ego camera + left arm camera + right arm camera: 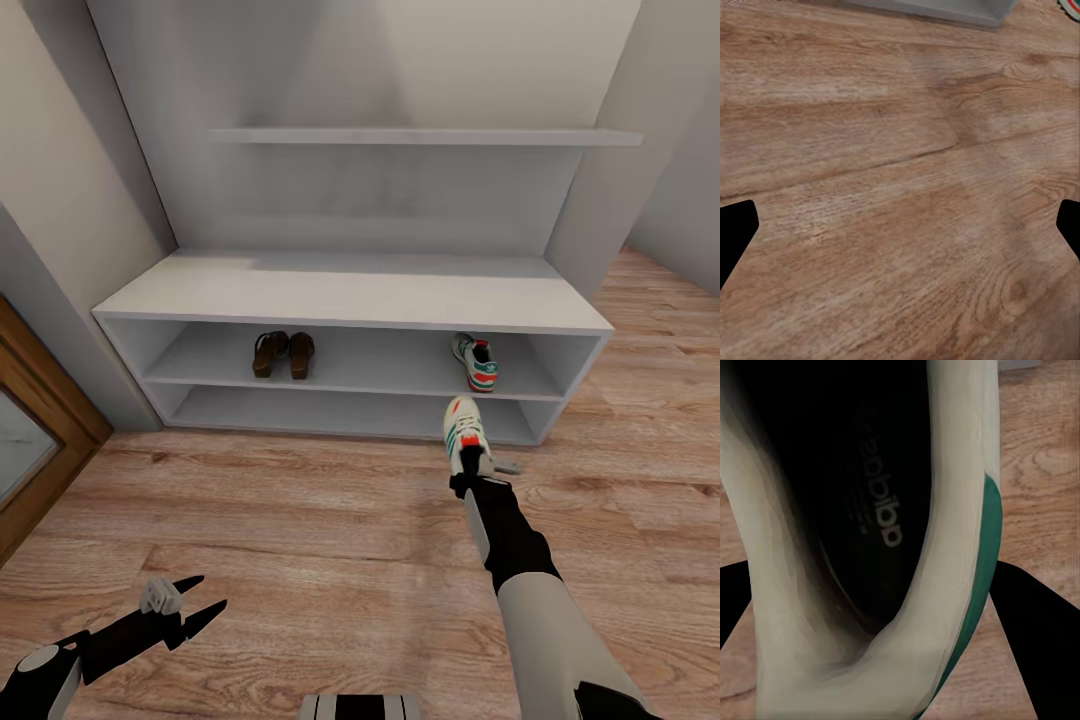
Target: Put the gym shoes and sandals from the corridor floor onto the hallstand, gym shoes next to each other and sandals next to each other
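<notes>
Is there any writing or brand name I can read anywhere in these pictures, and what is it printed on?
"adidas": printed on the insole inside the gym shoe held by the right tool; it appears turned and blurred, so this reading is likely, not certain.
The shoe on the rack shows no readable text.

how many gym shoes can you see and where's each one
2. One gym shoe sits on the hallstand upper open shelf, right end. The other gym shoe is held at its heel by the right gripper, in front of the rack.
</notes>
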Robot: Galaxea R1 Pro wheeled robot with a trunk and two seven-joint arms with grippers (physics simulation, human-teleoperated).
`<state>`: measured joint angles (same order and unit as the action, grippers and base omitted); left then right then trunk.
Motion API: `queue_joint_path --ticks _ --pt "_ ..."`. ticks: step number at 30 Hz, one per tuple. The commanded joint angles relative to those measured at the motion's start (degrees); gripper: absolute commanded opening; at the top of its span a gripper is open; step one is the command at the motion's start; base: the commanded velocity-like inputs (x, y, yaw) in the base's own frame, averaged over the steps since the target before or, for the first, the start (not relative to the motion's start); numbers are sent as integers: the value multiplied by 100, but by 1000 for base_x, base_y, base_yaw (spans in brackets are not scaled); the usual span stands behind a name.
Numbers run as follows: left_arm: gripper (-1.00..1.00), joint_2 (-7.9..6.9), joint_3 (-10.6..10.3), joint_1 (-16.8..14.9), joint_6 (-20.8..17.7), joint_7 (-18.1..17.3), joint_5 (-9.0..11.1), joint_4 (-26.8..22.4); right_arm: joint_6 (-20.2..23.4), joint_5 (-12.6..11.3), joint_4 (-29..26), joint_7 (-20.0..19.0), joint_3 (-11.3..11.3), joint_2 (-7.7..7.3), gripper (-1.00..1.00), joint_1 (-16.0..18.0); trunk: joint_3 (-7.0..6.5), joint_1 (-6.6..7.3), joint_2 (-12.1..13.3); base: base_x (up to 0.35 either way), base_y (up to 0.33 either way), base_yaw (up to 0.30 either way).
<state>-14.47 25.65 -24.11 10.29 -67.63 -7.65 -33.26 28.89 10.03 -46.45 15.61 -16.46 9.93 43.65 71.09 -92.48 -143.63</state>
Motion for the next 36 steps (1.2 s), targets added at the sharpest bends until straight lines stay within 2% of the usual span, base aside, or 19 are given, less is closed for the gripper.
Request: queue_joint_path --ticks 1,5,19,36 --pt "100 5 37 -6 55 -18 -62 -3 37 59 -7 -15 -17 7 -100 3 4 1 -2 0 0 0" --pt "100 14 46 -2 35 -23 -61 41 46 69 115 -2 -11 7 -100 4 4 1 -2 0 0 0" --pt "100 8 47 3 35 -23 -61 22 46 44 -31 -6 -24 1 -100 4 -1 1 -2 0 0 0" --pt "100 7 50 3 35 -23 -54 21 46 43 -22 -6 -24 0 -100 4 -137 1 -2 0 0 0"
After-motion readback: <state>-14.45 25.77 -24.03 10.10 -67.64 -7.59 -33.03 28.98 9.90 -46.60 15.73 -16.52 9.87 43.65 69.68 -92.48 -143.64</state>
